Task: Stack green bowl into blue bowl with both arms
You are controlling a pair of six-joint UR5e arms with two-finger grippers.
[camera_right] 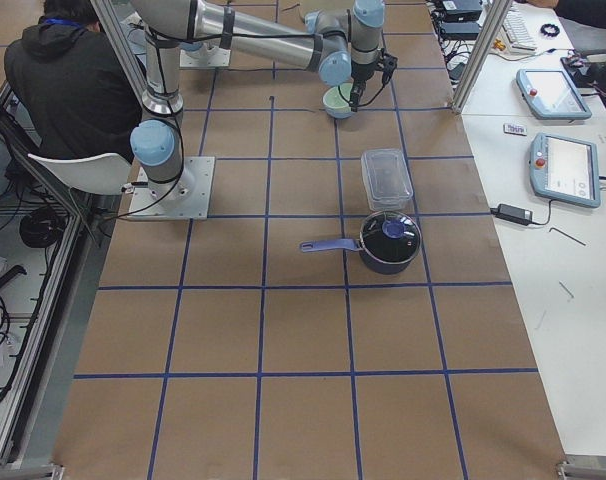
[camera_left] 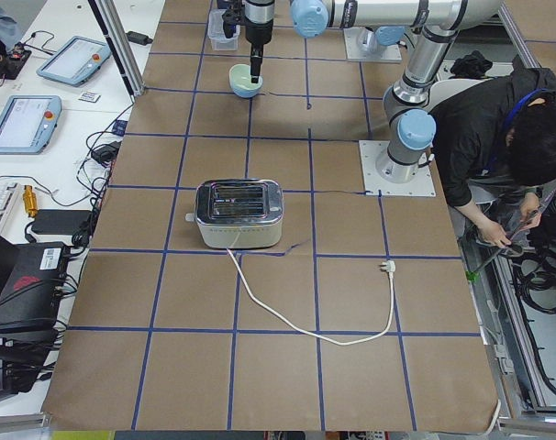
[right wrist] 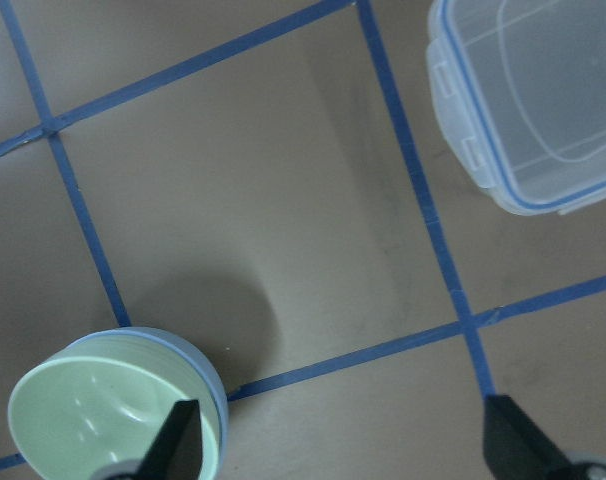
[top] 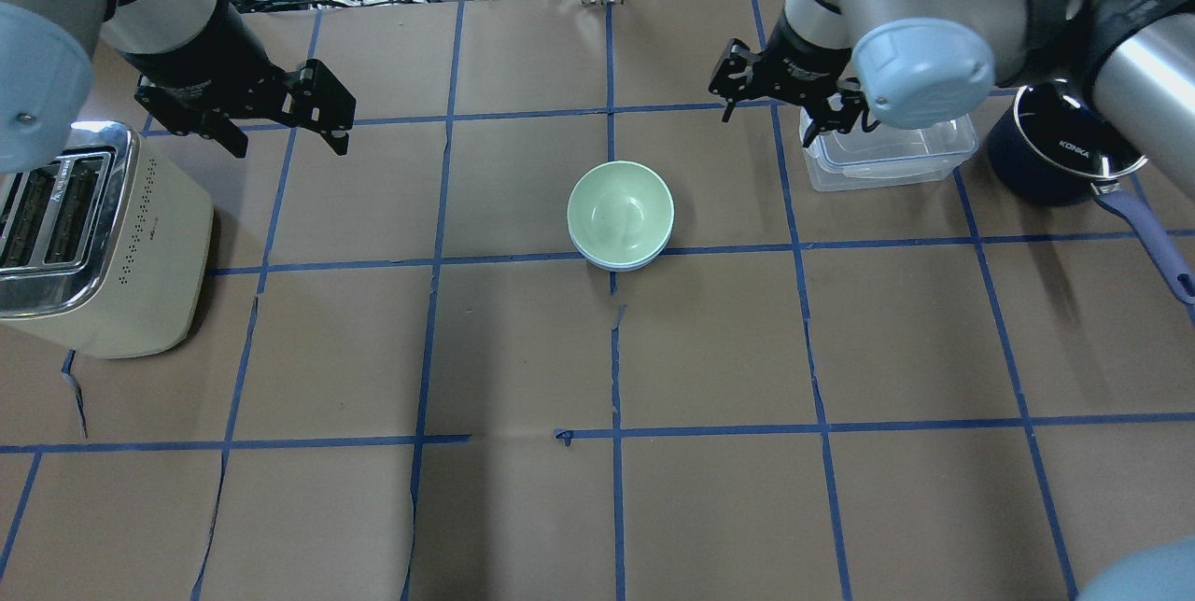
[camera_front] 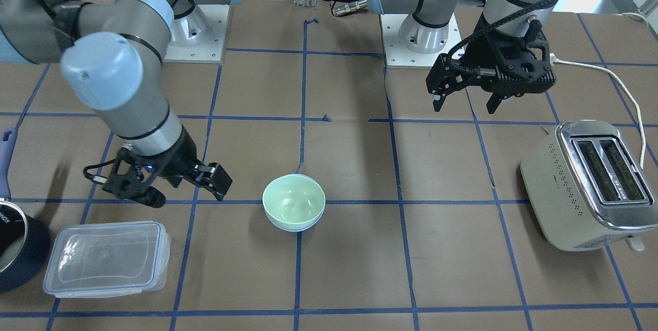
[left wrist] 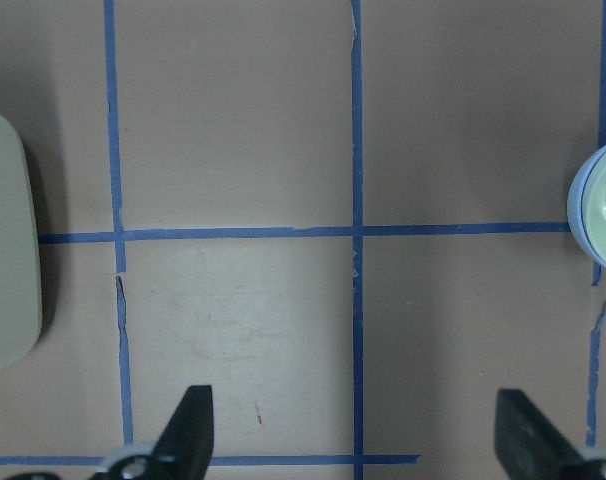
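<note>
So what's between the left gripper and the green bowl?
Between the left gripper and the green bowl only bare brown paper with blue tape lines shows, in the overhead view.

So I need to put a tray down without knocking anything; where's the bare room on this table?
Bare: the broad stretch of table on the robot's side of the green bowl, and the squares between that bowl and the toaster. Crowded: the robot's right end, where clear container, saucepan and right tool cluster.
</note>
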